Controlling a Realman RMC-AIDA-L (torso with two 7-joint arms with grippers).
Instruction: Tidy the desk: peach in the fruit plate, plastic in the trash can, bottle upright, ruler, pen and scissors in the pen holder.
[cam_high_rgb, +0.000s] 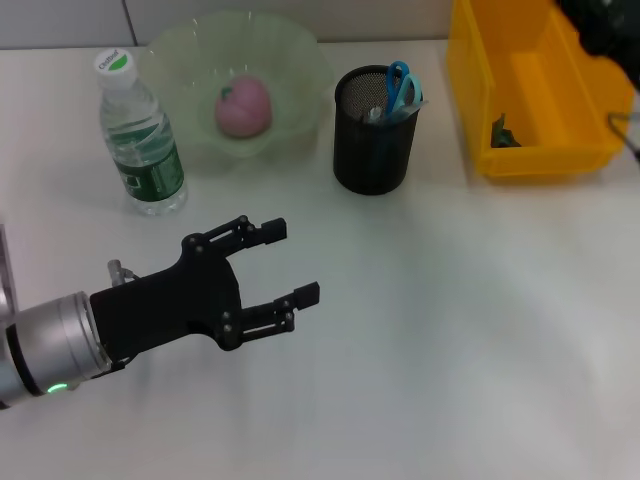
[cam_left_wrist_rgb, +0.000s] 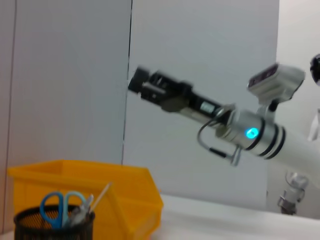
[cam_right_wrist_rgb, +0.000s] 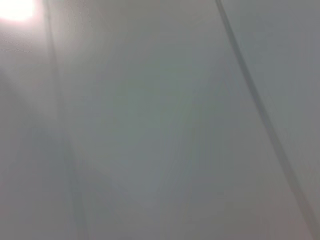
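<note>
Fig.: desk w/ left gripper (cam_high_rgb: 280, 265) hovering over bare tabletop, jaws spread, nothing between them. Right gripper (cam_left_wrist_rgb: 137, 80) raised high, away from the desk, seen from the left wrist cam; can't tell if its claw is released or clenched. Peach (cam_high_rgb: 244, 107) lies in the fruit plate (cam_high_rgb: 170, 50). Bottle (cam_high_rgb: 140, 135) stands upright, cap on, just beside the plate. Scissors (cam_high_rgb: 399, 85), blue handles up, sit in the pen holder (cam_high_rgb: 372, 150) w/ other slim items, prob. pen and ruler, too small to tell apart. Yellow bin (cam_high_rgb: 470, 100), the trash can here, holds a dark scrap (cam_high_rgb: 503, 133), prob. the plastic. Judgement: all items appear placed; task approx. complete. Step in hand looks like retreat; do it well by lifting the left arm clear, jaws kept spread, path well away from bottle and holder so nothing tips.
</note>
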